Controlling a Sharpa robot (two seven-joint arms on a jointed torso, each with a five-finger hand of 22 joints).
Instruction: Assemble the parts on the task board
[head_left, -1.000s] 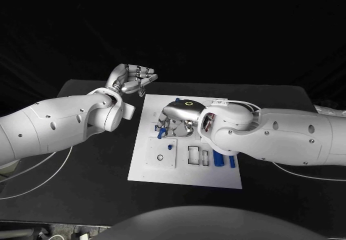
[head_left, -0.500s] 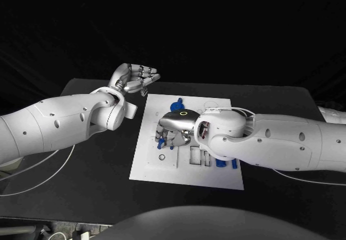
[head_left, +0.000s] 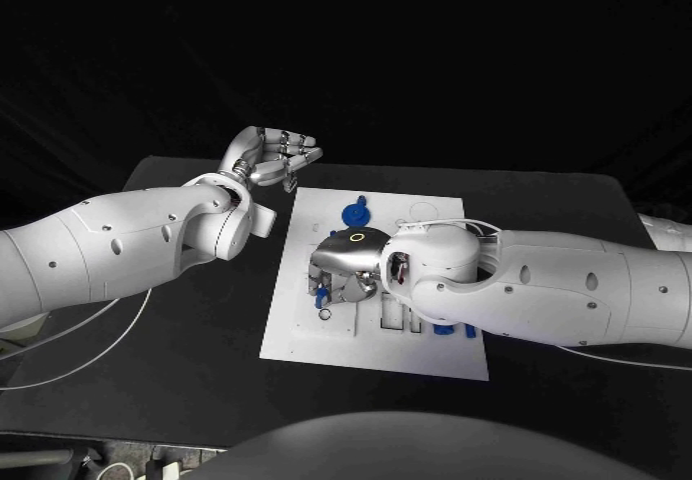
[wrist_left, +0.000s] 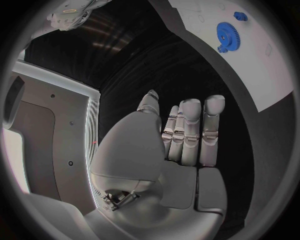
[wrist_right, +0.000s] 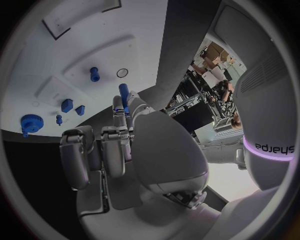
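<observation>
In front of me stands a black desk (head_left: 173, 330). A white board (head_left: 310, 340) lies flat on its middle, with one long side running away from me. The dark desk top shows bare on both sides of it.

The right hand (head_left: 351, 262) holds a blue part (head_left: 320, 295) over the task board (head_left: 433, 352); the left hand (head_left: 268, 154) hovers beyond the board's corner.
</observation>
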